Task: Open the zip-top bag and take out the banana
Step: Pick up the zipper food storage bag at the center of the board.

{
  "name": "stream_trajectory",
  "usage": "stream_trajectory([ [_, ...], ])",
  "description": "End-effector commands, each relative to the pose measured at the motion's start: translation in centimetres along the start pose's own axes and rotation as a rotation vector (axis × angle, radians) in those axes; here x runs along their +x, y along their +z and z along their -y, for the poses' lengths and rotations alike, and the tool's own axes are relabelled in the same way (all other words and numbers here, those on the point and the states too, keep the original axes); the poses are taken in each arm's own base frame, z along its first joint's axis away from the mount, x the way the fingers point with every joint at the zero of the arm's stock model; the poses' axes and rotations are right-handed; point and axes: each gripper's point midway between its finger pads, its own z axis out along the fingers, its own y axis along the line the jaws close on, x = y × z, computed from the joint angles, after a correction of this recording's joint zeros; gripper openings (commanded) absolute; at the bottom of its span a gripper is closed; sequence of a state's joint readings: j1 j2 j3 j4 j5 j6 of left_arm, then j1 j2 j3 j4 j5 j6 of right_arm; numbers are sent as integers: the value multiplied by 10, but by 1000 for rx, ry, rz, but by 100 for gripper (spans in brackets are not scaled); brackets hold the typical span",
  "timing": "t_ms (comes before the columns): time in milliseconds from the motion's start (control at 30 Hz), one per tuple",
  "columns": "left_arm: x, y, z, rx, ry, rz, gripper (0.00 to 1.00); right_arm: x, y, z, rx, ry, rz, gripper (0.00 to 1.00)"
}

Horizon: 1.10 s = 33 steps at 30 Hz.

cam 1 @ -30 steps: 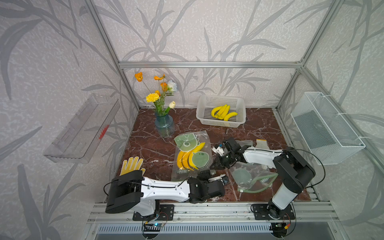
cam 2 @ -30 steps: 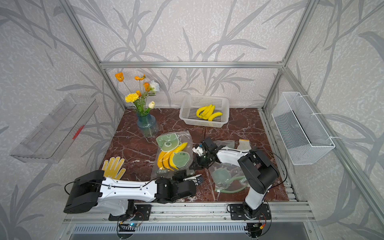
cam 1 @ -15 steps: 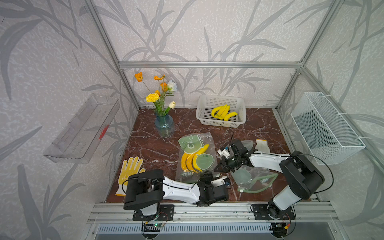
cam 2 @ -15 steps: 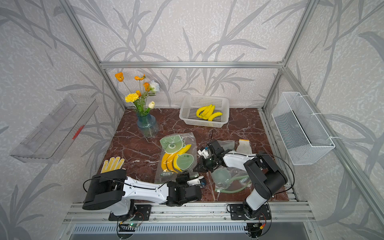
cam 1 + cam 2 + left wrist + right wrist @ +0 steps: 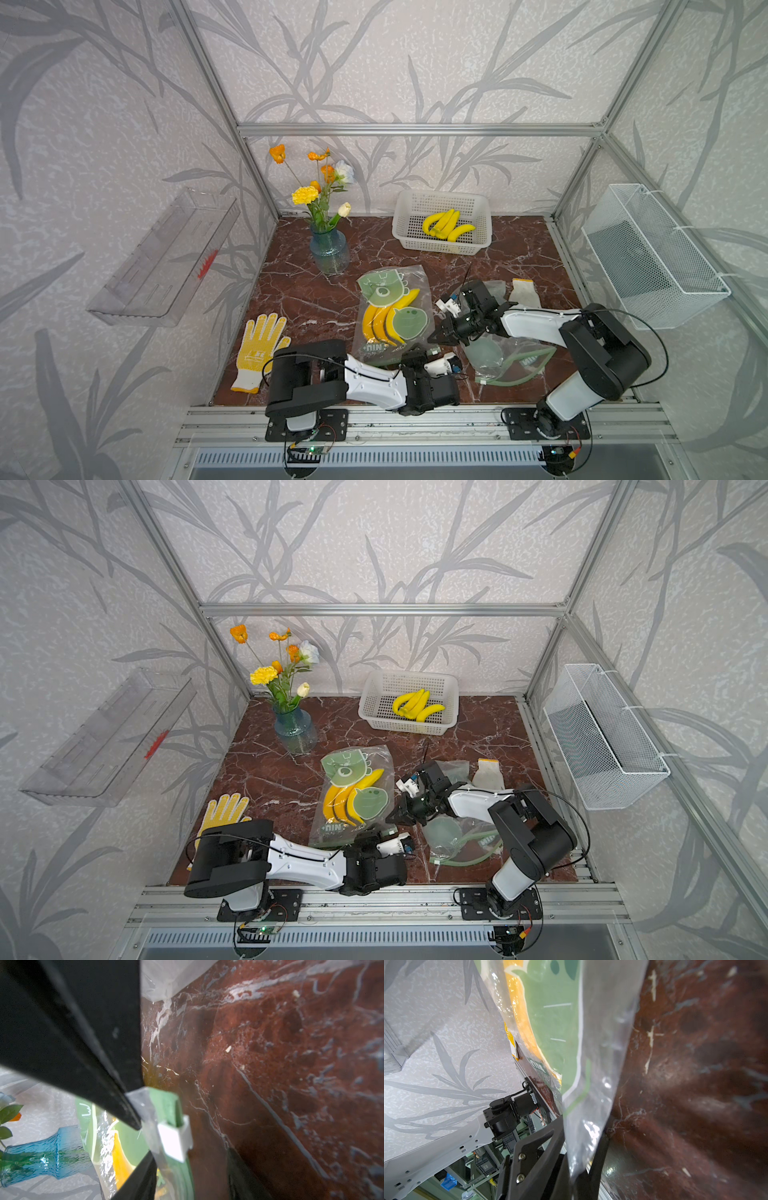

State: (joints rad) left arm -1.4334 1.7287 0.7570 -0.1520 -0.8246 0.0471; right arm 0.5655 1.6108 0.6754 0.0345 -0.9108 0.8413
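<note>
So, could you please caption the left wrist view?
Left gripper, jaws open around a corner of the zip-top bag, beside its white slider; banana inside.

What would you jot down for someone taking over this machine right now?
Right gripper: shut on the zip-top bag's edge, near its zip end.
Left gripper: open, jaws either side of that zip end, beside the white slider.
Bag is held partly up off the table, banana inside.
Done: bag held, zip apparently unopened. Left: pull the zip open, take the banana out.
</note>
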Motion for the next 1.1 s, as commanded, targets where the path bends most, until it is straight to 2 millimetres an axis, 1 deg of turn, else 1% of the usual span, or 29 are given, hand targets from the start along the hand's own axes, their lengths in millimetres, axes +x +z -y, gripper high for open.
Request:
stream_trajectory([
  [0, -5, -3, -13, -64, -52, 15, 43, 1, -4, -6, -29, -15, 4, 2],
  [100, -7, -7, -18, -67, -76, 31, 31, 2, -5, -3, -28, -9, 6, 3],
  [200, -11, -12, -22, -52, -94, 48, 23, 1, -7, -2, -27, -11, 9, 5],
  [267, -13, -15, -21, -24, -104, 62, 17, -1, -9, -3, -31, -15, 17, 8],
  [400, -15, -21, -19, 36, -134, 89, 9, -3, -13, -6, -37, -24, 27, 11],
  [467, -16, -23, -16, 80, -151, 102, 4, -3, -14, -7, -38, -26, 26, 15],
  [500, -16, -25, -16, 99, -161, 109, 2, -3, -15, -7, -37, -30, 29, 21],
  [533, -16, -26, -16, 115, -166, 112, 2, -4, -15, -7, -36, -33, 32, 24],
  [700, -16, -30, -19, 187, -211, 136, 0, -7, -21, -11, -33, -64, 53, 34],
  [800, -15, -29, -21, 251, -258, 146, 0, -11, -26, -12, -13, -92, 69, 51],
  [900, -16, -29, -23, 328, -312, 160, 0, -14, -33, -14, 20, -169, 89, 54],
  [967, -19, -29, -26, 369, -338, 174, 0, -17, -40, -20, 40, -275, 131, 56],
  [1067, -24, -31, -25, 441, -353, 194, 0, -21, -56, -38, 48, -478, 227, 56],
])
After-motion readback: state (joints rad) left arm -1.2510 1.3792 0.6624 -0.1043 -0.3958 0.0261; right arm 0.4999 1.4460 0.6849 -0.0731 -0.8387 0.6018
